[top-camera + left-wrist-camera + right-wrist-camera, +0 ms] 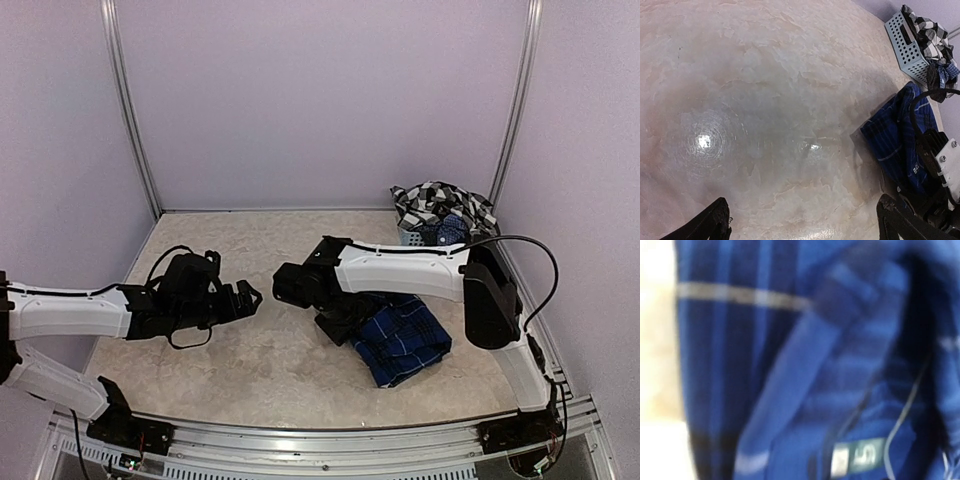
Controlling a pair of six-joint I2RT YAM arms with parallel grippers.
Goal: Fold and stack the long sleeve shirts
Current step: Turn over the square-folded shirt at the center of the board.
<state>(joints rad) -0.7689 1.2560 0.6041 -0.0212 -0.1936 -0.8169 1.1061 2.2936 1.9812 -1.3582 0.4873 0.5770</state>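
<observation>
One table (250, 370): pale and marbled; you see both arms reaching over it from the near edge.
Navy shirt (405, 338): it lies as a folded bundle on the table, right of the middle, partly under the right arm. In the right wrist view you get only blurred blue cloth and a small label (855, 460).
Checked shirt (440, 205): crumpled, it hangs in and over the basket (412, 237) at the far right corner, apart from the navy one.
Left gripper (245, 297): fingers spread wide with nothing between them, above bare table left of the middle.
Right gripper (338, 325): at the left edge of the navy cloth; you cannot tell if the fingers are spread or pinching it.
</observation>
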